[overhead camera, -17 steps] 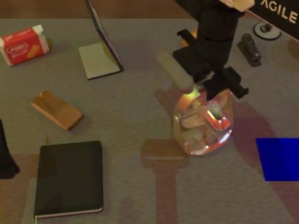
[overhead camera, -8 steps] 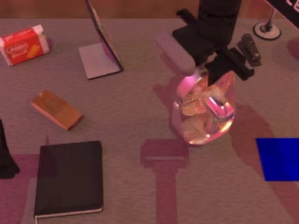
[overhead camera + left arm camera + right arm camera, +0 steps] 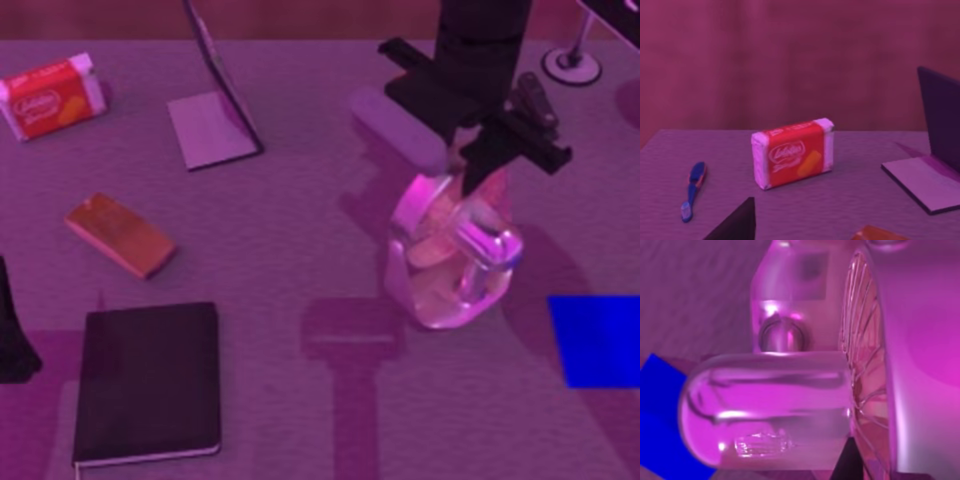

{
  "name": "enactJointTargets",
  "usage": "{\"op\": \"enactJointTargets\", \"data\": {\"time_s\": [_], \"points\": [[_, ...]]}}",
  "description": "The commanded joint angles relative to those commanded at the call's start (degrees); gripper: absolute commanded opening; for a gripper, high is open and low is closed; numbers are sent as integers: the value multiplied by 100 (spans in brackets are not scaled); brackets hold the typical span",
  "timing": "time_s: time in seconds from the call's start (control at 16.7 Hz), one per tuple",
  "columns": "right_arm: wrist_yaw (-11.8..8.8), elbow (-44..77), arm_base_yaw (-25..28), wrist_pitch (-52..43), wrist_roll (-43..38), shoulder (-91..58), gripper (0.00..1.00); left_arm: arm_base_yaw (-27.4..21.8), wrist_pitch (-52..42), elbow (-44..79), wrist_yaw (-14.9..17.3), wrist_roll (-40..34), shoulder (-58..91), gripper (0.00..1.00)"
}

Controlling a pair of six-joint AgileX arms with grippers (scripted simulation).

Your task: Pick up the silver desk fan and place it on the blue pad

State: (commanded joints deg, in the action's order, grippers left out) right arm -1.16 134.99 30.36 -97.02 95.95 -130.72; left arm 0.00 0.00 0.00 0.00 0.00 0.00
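Sliding right now: over the last second the fan (image 3: 452,255) has travelled with the right arm toward the table's right side, closing on the blue pad (image 3: 598,340), while everything else on the table has stayed put. So we are in the carry step, pick-up done and placement not yet made.

From above, the right gripper (image 3: 470,170) sits over the top of the fan's ring, pinching it between its dark fingers (image 3: 482,160). The fan appears lifted, though I cannot tell for sure how clear of the table its base is. It hangs right of centre, near the pad but still apart from it, off to the pad's left and a little farther back.

Orientation: the fan stands roughly upright, slightly tilted, its long axis running from base up to the ring. In the right wrist view the cylindrical hub (image 3: 770,407) points out sideways from the wire cage (image 3: 867,365), and the blue pad (image 3: 662,420) shows just past the hub's rounded end.

Next move, as I judge it: keep going right and a touch forward until the base is over the blue, then lower it level and let go.

The left gripper is just in sight; its arm is parked at the table's left edge, its camera looking at a red packet (image 3: 792,152) and a toothbrush (image 3: 692,190).
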Motion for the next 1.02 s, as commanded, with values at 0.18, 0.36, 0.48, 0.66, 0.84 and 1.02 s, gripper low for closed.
{"op": "enactJointTargets", "data": {"time_s": [0.18, 0.36, 0.48, 0.66, 0.84, 1.02], "points": [[-143, -482, -155, -78, 1231, 304, 0, 0, 0, 0, 0, 0, 0, 100], [-285, -1049, -361, -86, 2986, 728, 0, 0, 0, 0, 0, 0, 0, 100], [-363, -1453, -512, -33, 4398, 1068, 0, 0, 0, 0, 0, 0, 0, 100], [-442, -2085, -745, 140, 6727, 1630, 0, 0, 0, 0, 0, 0, 0, 100], [-458, -2756, -985, 418, 9110, 2222, 0, 0, 0, 0, 0, 0, 0, 100], [-406, -3454, -1228, 760, 11279, 2784, 0, 0, 0, 0, 0, 0, 0, 100]]}}
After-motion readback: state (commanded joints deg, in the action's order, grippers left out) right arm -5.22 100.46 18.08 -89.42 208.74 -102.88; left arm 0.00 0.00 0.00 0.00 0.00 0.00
